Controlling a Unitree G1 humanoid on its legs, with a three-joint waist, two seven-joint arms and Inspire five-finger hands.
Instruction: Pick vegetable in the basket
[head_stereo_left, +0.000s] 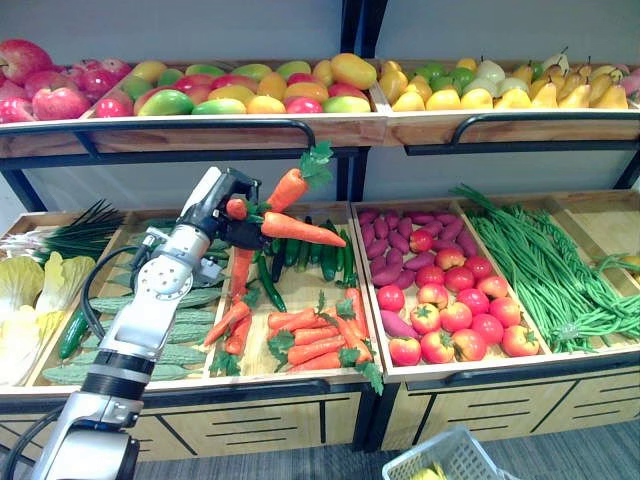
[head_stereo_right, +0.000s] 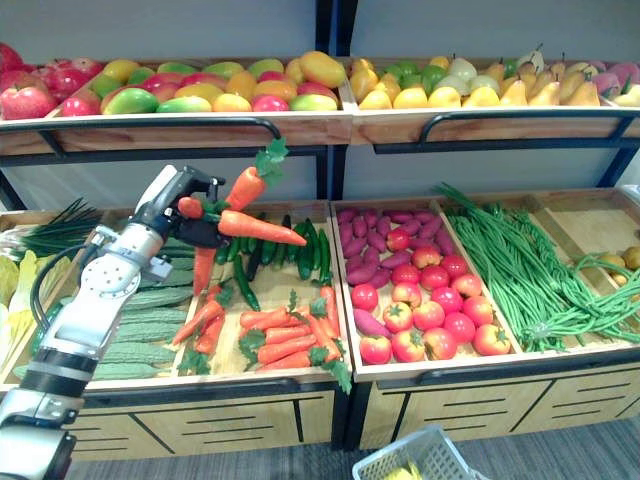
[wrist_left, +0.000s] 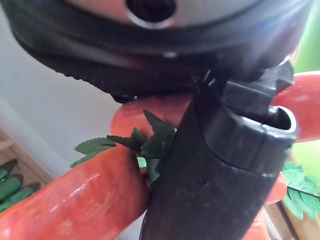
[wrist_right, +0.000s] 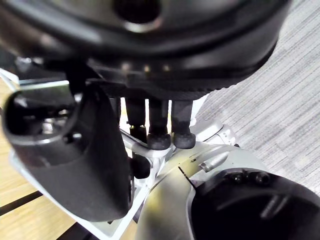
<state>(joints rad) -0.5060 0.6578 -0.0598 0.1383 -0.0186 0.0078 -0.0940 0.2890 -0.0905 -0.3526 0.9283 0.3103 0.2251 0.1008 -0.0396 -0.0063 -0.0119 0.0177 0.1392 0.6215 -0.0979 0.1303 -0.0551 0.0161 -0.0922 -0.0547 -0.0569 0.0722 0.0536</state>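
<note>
The left robot hand (head_stereo_left: 232, 214) is clenched on a bunch of carrots (head_stereo_left: 298, 229) and holds it in the air above the carrot crate (head_stereo_left: 256, 352) on the lower shelf. One carrot points up with its leaves near the upper shelf's rail (head_stereo_left: 200, 122), one lies level and one hangs down. In the left wrist view the carrots sit tight against the thumb, with leaves pinched in between.

The basket (head_stereo_left: 470, 458) stands low in front of the stand, to the robot's right of the carrots and below the tomatoes (head_stereo_left: 455, 315). The step in hand looks like the carry to it.

To do it well:
- Draw the bunch clear of the rail before swinging across (the upright carrot's leaves are the likely snag).
- Keep the grip firm, since the carrots splay in three directions and one could slip out.
- Bring the bunch low over the basket's mouth before letting go.

The right robot hand (wrist_right: 75, 160) shows in its own wrist view beside a pale frame. I cannot tell whether it grasps anything.
</note>
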